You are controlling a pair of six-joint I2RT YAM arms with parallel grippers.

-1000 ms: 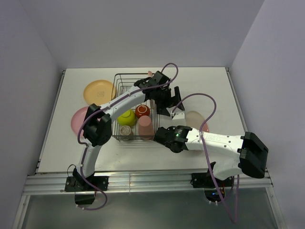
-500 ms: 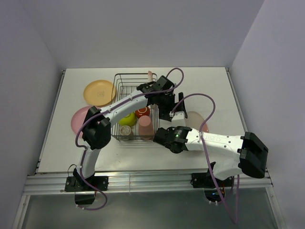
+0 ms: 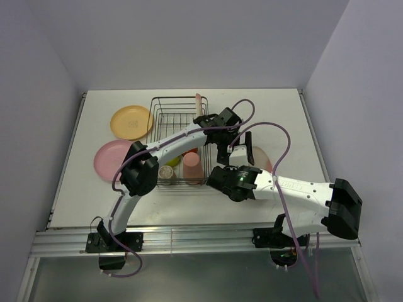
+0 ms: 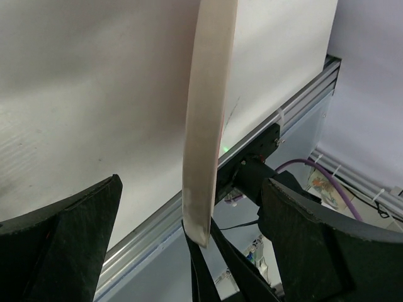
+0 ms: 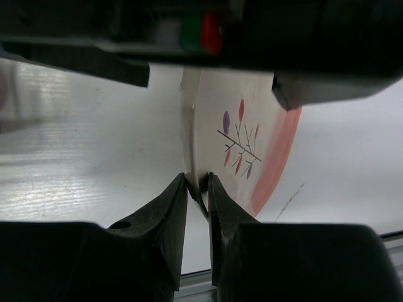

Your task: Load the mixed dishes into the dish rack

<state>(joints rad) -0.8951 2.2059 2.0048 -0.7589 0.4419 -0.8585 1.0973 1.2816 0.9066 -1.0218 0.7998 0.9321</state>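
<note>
Pinching the lower rim of the twig-drawing plate between nearly closed fingers, the right gripper holds it on edge, mid-frame in its wrist view. The left gripper gapes fully wide astride that same rim, gripping nothing.

Overhead, the plate sits right of centre, just beside the dish rack. Inside the rack are the salmon-pink cup, the small grey-beige cup and a pink-and-cream plate on edge. The orange-yellow plate and pink plate lie unloaded at the left, so the task looks past halfway.

The held plate is glossy cream with a pink band and a purple-and-red twig.
</note>
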